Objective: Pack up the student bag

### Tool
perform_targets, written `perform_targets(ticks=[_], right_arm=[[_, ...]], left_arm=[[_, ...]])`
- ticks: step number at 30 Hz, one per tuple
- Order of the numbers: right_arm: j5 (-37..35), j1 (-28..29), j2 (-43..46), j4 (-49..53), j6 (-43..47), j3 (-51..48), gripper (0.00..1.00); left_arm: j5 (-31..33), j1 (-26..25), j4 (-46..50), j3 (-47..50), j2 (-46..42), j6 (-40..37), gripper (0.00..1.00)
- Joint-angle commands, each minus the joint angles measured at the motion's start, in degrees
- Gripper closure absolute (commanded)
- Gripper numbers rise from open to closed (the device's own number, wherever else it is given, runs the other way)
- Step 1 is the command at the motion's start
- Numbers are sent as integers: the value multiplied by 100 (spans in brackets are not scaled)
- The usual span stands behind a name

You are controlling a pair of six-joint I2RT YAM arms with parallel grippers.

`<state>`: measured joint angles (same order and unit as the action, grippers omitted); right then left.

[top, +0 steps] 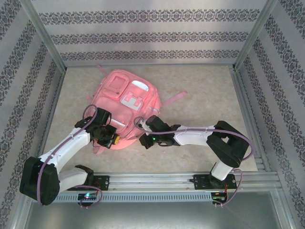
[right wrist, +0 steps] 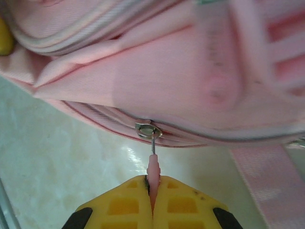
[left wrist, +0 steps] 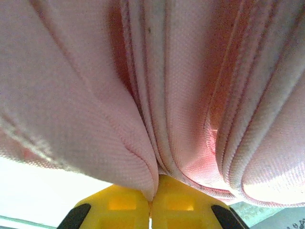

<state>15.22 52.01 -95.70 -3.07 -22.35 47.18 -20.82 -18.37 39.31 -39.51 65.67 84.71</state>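
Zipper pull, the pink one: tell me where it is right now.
In the right wrist view, the zipper pull sticks out from the near edge of the student bag, towards its right side, pinched in the shut right hand.

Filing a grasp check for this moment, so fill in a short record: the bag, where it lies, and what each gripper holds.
bag: large pink fabric backpack, front pockets facing up
surface: pale marble-patterned table; the backpack lies flat on it
left gripper: shut, pinching a fold of the backpack's fabric at its near edge
right gripper: shut on the small pink zipper pull
zipper: the pull hangs from a metal slider on the bag's near seam
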Motion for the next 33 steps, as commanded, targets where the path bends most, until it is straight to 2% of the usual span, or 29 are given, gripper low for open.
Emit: perform_targets(ticks=[1, 4, 6, 10, 14, 17, 23, 25, 30, 33], right_arm=[[-366, -187, 183, 223, -99, -108, 100], [-417, -276, 232, 221, -175, -103, 100], [-431, -310, 277, 225, -219, -96, 100], [-508, -471, 459, 202, -416, -158, 100], [-638, -887, 863, 226, -757, -344, 100], [-761, -1245, 1212, 396, -918, -466, 100], [-1093, -1972, 1653, 1093, -1277, -721, 98], [-1126, -2130, 1701, 1195, -1362, -788, 94], [-906, -2265, 1806, 1308, -1486, -774, 78], [-778, -2272, 1919, 1387, -1359, -759, 77]], left_arm=[[40, 49, -3, 106, -74, -17, 94], [-23, 52, -103, 132, -76, -42, 93], [-164, 50, -298, 94, -28, -147, 88], [-494, 50, -402, -362, 179, -840, 57], [-845, 46, -376, -814, 239, -1504, 42], [-647, 50, 180, -1317, 153, -2050, 37], [180, 175, 1073, -2391, 229, -3182, 32], [171, 410, 958, -2290, 286, -3271, 31], [419, 1090, 252, -1584, 253, -3288, 31], [578, 1392, -253, -1418, 431, -3497, 31]])
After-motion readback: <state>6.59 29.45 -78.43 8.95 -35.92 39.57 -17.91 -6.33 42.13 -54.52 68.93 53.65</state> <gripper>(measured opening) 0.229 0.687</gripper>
